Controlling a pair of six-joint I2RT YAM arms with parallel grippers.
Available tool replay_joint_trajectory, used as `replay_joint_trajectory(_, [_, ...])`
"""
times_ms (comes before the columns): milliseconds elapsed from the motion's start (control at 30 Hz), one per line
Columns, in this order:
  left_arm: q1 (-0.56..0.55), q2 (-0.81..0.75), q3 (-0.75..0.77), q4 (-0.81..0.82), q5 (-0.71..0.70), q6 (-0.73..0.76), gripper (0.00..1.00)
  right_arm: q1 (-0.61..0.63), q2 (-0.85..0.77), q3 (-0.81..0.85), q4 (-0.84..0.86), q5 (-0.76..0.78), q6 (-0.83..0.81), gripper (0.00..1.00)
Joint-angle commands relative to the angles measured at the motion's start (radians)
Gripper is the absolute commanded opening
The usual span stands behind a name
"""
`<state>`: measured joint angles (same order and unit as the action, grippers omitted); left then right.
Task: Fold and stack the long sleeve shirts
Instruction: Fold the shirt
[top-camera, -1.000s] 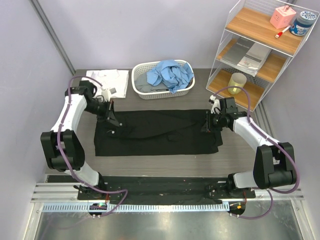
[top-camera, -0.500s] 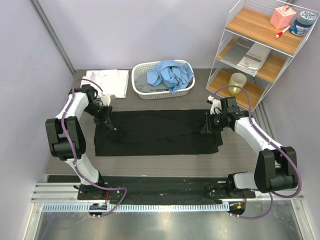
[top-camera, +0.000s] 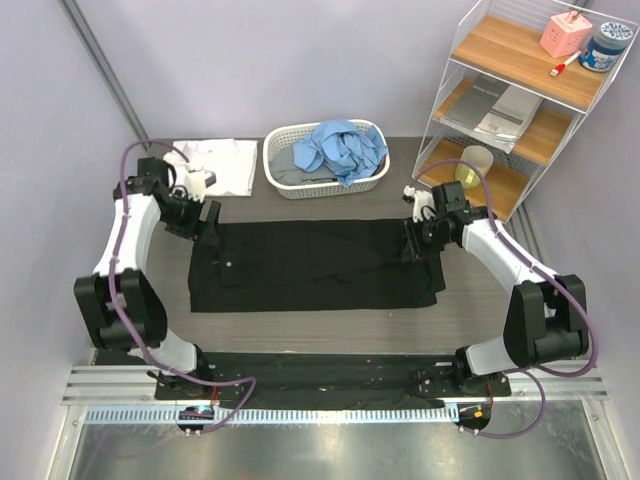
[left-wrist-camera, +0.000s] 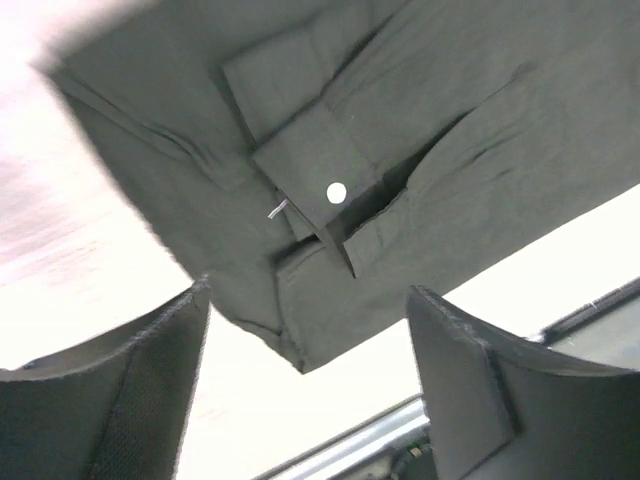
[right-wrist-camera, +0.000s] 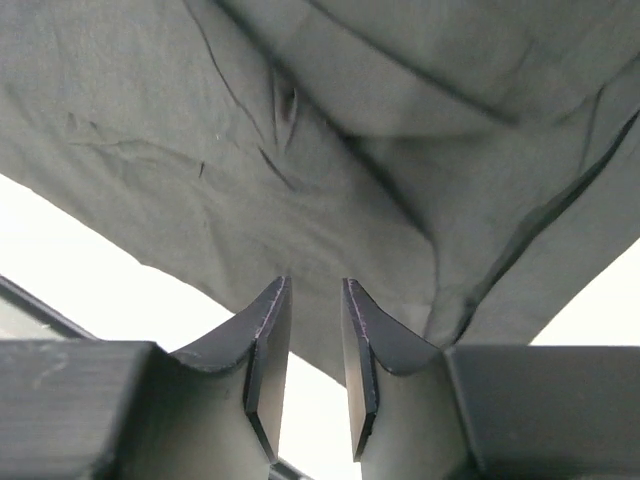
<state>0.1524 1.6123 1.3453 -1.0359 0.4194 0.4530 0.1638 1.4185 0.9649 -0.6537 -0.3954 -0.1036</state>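
Pale lilac walls, dark grey table, white wire shelf with wooden boards

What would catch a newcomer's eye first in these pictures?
The large black shirt lies spread flat in the middle, with the left gripper open at its left end and the right gripper at its right end. Behind it, a white basket holds a crumpled light blue shirt.
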Motion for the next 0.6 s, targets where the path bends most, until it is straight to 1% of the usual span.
replay_joint_trajectory(0, [0.003,-0.231,-0.015,0.114,0.076,0.004,0.86,0.049,0.016,0.113,-0.032,0.108,-0.113,0.34])
replay_joint_trajectory(33, [0.003,-0.259,-0.050,0.146,0.085,-0.040,0.94,0.077,0.028,0.141,-0.034,0.136,-0.123,0.36])
replay_joint_trajectory(67, [0.003,-0.288,-0.072,0.221,0.091,-0.089,1.00,0.091,0.036,0.153,-0.040,0.145,-0.131,0.36])
replay_joint_trajectory(100, [0.001,-0.307,-0.096,0.250,0.099,-0.137,1.00,0.108,0.049,0.165,-0.044,0.148,-0.134,0.37])
replay_joint_trajectory(133, [0.001,-0.319,-0.107,0.255,0.146,-0.198,1.00,0.126,0.063,0.181,-0.041,0.168,-0.128,0.37])
replay_joint_trajectory(200, [-0.002,-0.307,-0.115,0.215,0.212,-0.177,1.00,0.166,0.115,0.193,-0.046,0.175,-0.114,0.37])
replay_joint_trajectory(233, [-0.005,-0.267,-0.106,0.180,0.264,-0.102,1.00,0.172,0.131,0.196,-0.041,0.173,-0.111,0.37])
replay_joint_trajectory(267, [-0.023,-0.243,-0.080,0.107,0.271,-0.067,1.00,0.186,0.144,0.193,-0.021,0.178,-0.105,0.37])
replay_joint_trajectory(333, [-0.056,-0.181,-0.064,0.059,0.246,-0.034,1.00,0.195,0.180,0.176,-0.003,0.179,-0.096,0.37])
replay_joint_trajectory(367, [-0.074,-0.134,-0.067,0.065,0.202,-0.042,0.99,0.201,0.194,0.172,0.014,0.191,-0.094,0.37])
replay_joint_trajectory(433, [-0.089,-0.106,-0.098,0.086,0.150,-0.043,0.95,0.210,0.238,0.163,0.028,0.194,-0.082,0.36])
replay_joint_trajectory(467, [-0.112,-0.079,-0.107,0.097,0.095,-0.024,0.93,0.212,0.253,0.161,0.037,0.197,-0.079,0.36])
replay_joint_trajectory(533, [-0.143,-0.058,-0.136,0.118,0.036,-0.008,0.87,0.210,0.292,0.155,0.046,0.219,-0.077,0.36])
replay_joint_trajectory(567, [-0.143,-0.037,-0.149,0.144,-0.011,-0.005,0.86,0.210,0.301,0.150,0.058,0.227,-0.079,0.36])
